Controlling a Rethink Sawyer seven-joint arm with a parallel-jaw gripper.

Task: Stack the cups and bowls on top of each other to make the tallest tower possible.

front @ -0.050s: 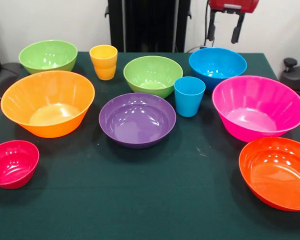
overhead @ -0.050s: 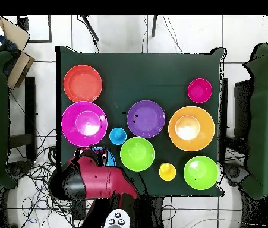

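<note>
Showing tool [front @ -0.050s: 224,31] open, overhead arm [overhead @ -0.050s: 103,181] hiding it

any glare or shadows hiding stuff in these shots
Front view: small white glints inside the purple bowl and red-orange bowl, soft shadows on the green table, nothing hidden. Overhead view: bright glare washes out the orange bowl's centre; the arm covers the blue bowl.

On the green-covered bench [front @ -0.050s: 140,200], two yellow cups are stacked. In the front view, the purple plastic bowl [front @ -0.050s: 137,119] sits in the middle, between the large orange plastic bowl [front @ -0.050s: 48,102] at left and the large pink plastic bowl [front @ -0.050s: 258,107] at right. The light blue plastic cup [front @ -0.050s: 189,96] stands just right of the purple bowl.
</note>
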